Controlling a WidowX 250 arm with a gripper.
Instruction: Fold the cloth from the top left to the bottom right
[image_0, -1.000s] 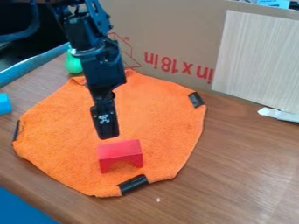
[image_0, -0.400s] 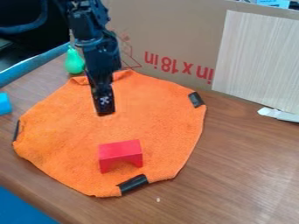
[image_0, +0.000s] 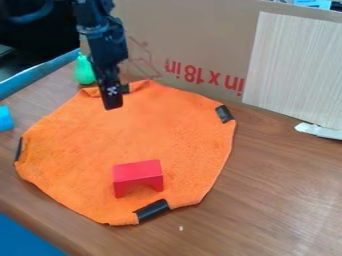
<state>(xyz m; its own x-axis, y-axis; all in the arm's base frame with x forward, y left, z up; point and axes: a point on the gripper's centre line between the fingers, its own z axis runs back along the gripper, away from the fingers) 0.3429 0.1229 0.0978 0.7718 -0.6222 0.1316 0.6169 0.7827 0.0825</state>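
The black gripper (image_0: 115, 99) hangs over the back left part of the orange cloth (image_0: 160, 132), near its top edge. Whether its tips touch the cloth I cannot tell. The cloth lies spread on the wooden table, with black clips or bands at its left, right and front edges. At the back edge, a small bit of it is turned up on both sides of the gripper. A red arch-shaped block (image_0: 137, 177) rests on the cloth's front part.
Behind the cloth stands a cardboard box (image_0: 200, 40) with a pale panel (image_0: 294, 70) against it. A green pear-shaped object (image_0: 85, 70) is at the back left, a blue block (image_0: 5, 118) at the left edge. A white scrap (image_0: 319, 131) lies at right.
The gripper has moved back, away from the red block, toward the cloth's top edge. The cloth and the block have stayed in place.
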